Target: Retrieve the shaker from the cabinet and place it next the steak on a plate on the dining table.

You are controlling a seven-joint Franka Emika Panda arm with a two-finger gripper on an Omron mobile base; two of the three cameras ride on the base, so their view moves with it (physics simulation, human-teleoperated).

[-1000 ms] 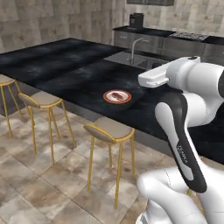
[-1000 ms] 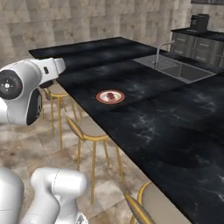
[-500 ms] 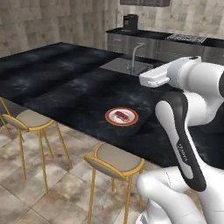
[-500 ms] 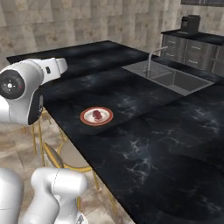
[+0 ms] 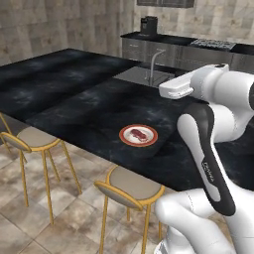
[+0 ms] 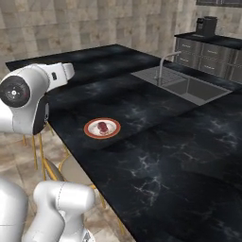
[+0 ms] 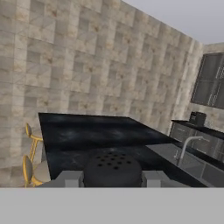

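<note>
Above the dining table (image 5: 74, 99), claw (image 7: 112, 177) grips the shaker (image 7: 112, 168) by its sides.

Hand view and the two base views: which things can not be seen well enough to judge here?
- Shaker: in the hand view the bottom band cuts off all below its perforated cap.
- Gripper: the fingers flank the cap; the band and the cap hide any contact.
- Steak on the plate: too small in both base views for surface detail.
- Dining table: its near right part is cut off by the edge of the right base view.
</note>
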